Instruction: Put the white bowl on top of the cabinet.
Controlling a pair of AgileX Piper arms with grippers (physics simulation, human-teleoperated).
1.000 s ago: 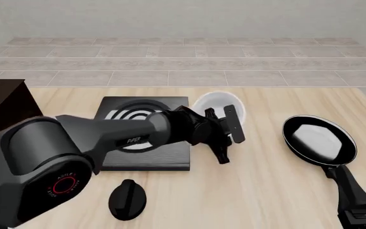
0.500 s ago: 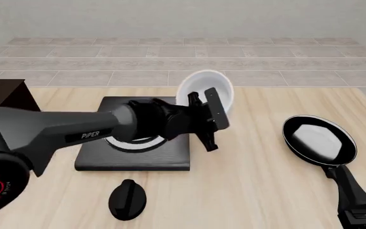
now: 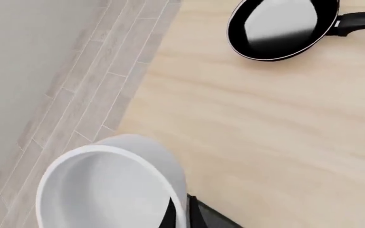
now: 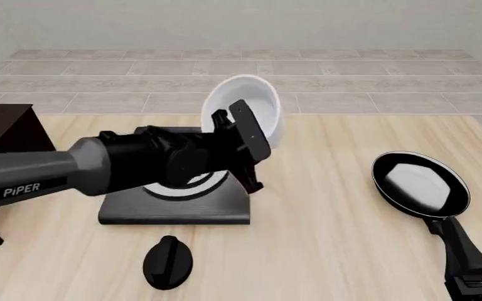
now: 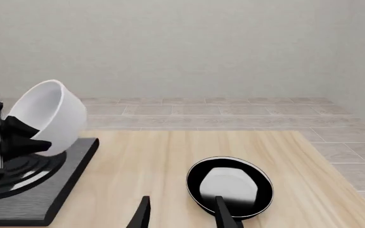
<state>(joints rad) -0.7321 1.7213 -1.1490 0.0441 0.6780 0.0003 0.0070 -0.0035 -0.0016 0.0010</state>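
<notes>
The white bowl hangs tilted in the air over the far edge of the black stove plate. My left gripper is shut on its rim. In the left wrist view the bowl fills the lower corner, with a finger on its wall. It also shows in the right wrist view. The dark brown cabinet stands at the table's left edge, well left of the bowl. My right gripper rests low at the near right. One finger sits well off centre, so it looks open and empty.
The flat black stove plate with white rings lies under my left arm. A black knob-shaped object lies in front of it. A black frying pan lies at the right with its handle toward my right arm.
My left gripper has lifted the bowl off the table and carried it up and to the left, from beside the stove plate to above its far edge. The right arm has not moved.
</notes>
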